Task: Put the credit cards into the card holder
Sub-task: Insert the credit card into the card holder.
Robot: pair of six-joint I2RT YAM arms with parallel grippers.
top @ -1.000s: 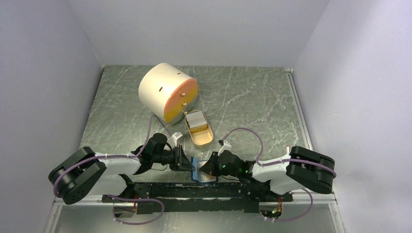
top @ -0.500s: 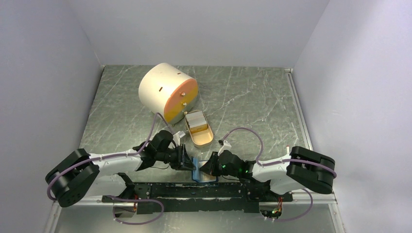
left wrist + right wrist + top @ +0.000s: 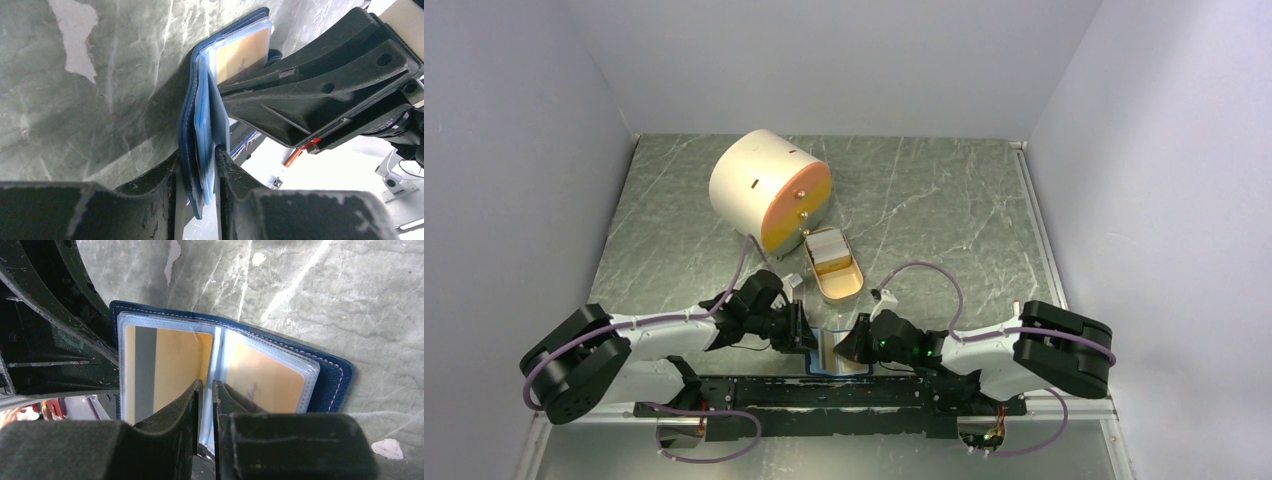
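The dark blue card holder (image 3: pixel 828 353) stands open on the table's near edge between my two grippers. My left gripper (image 3: pixel 805 334) is shut on its blue cover and several clear sleeves (image 3: pixel 197 152). My right gripper (image 3: pixel 852 349) is shut on one clear sleeve at the middle fold (image 3: pixel 207 386). In the right wrist view the card holder (image 3: pixel 330 376) shows tan cards inside its sleeves. The whitish-grey credit cards (image 3: pixel 827 248) lie stacked in the tan oval dish (image 3: pixel 844 286), behind both grippers.
A big cream cylinder with an orange face (image 3: pixel 767 189) lies behind the dish. The black rail of the arm bases (image 3: pixel 844 390) runs just in front of the card holder. Grey walls close in the left, back and right.
The left gripper has barely shifted. The card holder has opened wider, and its pale inner sleeves now show from above. The right arm has barely moved.
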